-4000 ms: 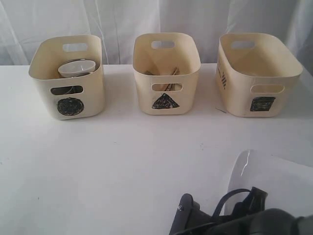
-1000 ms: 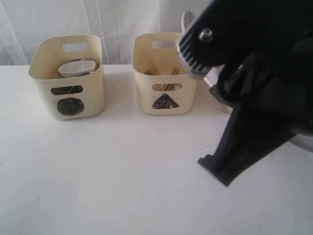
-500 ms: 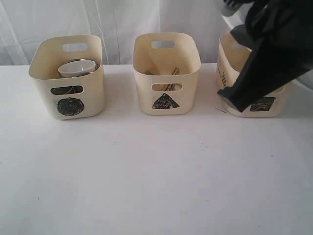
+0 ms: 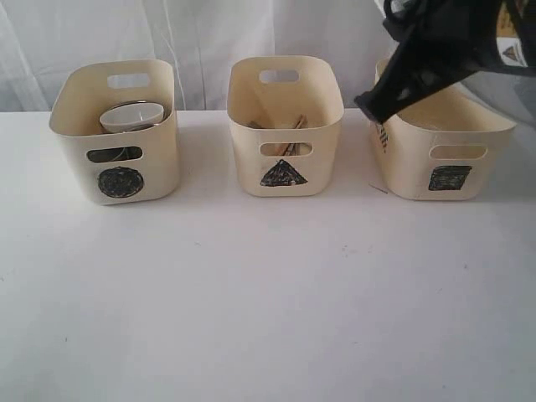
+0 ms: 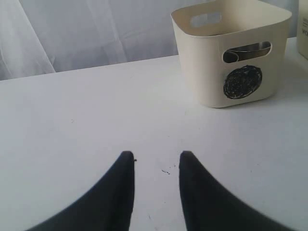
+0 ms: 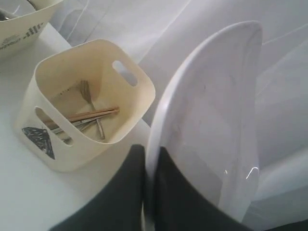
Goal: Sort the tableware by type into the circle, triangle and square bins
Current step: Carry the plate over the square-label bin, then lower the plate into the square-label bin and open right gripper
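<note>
My right gripper (image 6: 151, 149) is shut on the edge of the large white square plate (image 6: 211, 106), which stands on edge. In the exterior view the right arm (image 4: 435, 50) hangs high over the square bin (image 4: 444, 155). The triangle bin (image 4: 285, 126) holds a fork (image 6: 86, 91), wooden chopsticks (image 6: 91, 114) and other steel cutlery. A bowl (image 4: 132, 115) sits on top in the circle bin (image 4: 117, 138), with steel showing through its handle cut-out (image 5: 248, 50). My left gripper (image 5: 155, 156) is open just above the bare table, short of the circle bin (image 5: 231, 57).
The three bins stand in a row along the back of the white table (image 4: 251, 293). A white curtain (image 4: 201, 33) hangs behind them. The left arm does not show in the exterior view.
The right arm has lifted the plate off the table's front right corner and swung it up and back, to above the square bin. The bins have not moved.
</note>
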